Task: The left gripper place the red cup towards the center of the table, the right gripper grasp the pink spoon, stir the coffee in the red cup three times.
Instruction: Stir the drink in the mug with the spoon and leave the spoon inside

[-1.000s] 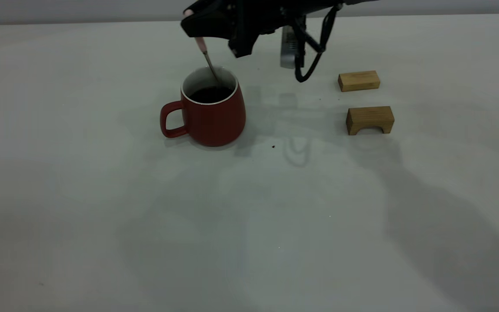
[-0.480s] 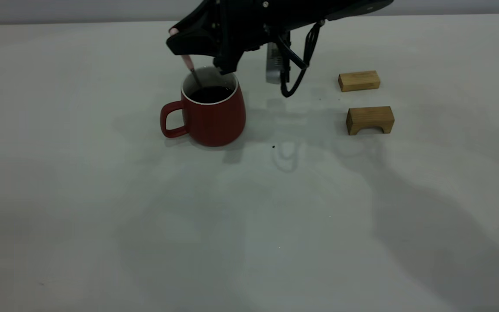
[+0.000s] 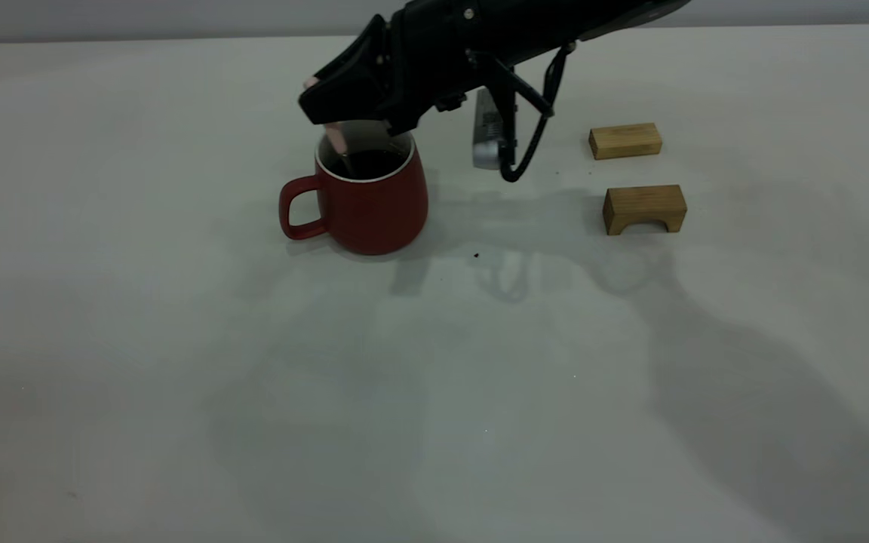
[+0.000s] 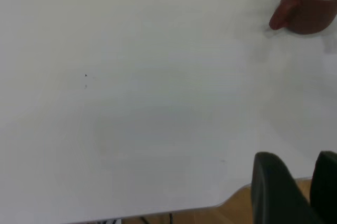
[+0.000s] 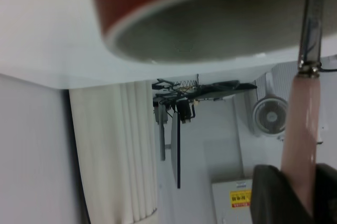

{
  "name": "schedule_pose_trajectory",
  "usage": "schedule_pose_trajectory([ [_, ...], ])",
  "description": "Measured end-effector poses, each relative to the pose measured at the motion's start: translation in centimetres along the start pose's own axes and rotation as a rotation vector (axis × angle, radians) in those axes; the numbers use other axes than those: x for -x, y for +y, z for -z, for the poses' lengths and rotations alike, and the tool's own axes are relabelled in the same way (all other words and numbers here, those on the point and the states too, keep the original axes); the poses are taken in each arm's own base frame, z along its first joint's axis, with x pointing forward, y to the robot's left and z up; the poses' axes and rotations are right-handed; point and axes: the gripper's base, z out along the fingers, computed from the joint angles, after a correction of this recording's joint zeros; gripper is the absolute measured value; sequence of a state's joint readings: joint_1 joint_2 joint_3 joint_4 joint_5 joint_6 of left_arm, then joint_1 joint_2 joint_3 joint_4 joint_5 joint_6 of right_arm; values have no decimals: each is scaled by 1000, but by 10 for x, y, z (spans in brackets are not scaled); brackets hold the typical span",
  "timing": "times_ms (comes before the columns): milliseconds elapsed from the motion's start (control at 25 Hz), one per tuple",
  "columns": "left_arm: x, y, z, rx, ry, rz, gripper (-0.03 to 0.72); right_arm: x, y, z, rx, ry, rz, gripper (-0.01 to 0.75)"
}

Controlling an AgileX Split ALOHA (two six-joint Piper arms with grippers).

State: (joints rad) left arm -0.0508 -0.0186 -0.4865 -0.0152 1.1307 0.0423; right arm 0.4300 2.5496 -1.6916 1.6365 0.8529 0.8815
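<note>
Standing on the table (image 3: 178, 339), a little left of its middle in the exterior view, the red cup (image 3: 370, 200) is upright with its handle toward that view's left, and dark coffee (image 3: 370, 162) sits in it well below the white rim. Reaching in from the right, the right arm slants down so that the right gripper (image 3: 329, 105) sits just over the cup's mouth, clamped on the pale handle of the pink spoon (image 3: 336, 137), whose metal neck dips into the cup. Two wooden blocks (image 3: 625, 140) lie well to the right. Back at the table's edge, the left gripper (image 4: 295, 192) holds nothing, its fingers slightly apart.
</note>
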Motion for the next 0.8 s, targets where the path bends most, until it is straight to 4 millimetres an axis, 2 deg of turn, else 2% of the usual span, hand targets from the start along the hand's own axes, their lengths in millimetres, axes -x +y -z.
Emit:
schedule_pose_trajectory([
  [200, 0, 0, 0, 0, 0, -2, 243, -1, 1, 1, 2, 11, 5, 146],
  [440, 0, 0, 0, 0, 0, -2, 243, 2, 3, 5, -10, 2, 122, 171],
  [520, 0, 0, 0, 0, 0, -1, 243, 3, 2, 7, -28, -11, 183, 218],
  [640, 0, 0, 0, 0, 0, -1, 243, -3, 0, 12, -72, -45, 298, 341],
  [800, 0, 0, 0, 0, 0, -1, 243, -26, 0, 29, -123, -90, 459, 485],
])
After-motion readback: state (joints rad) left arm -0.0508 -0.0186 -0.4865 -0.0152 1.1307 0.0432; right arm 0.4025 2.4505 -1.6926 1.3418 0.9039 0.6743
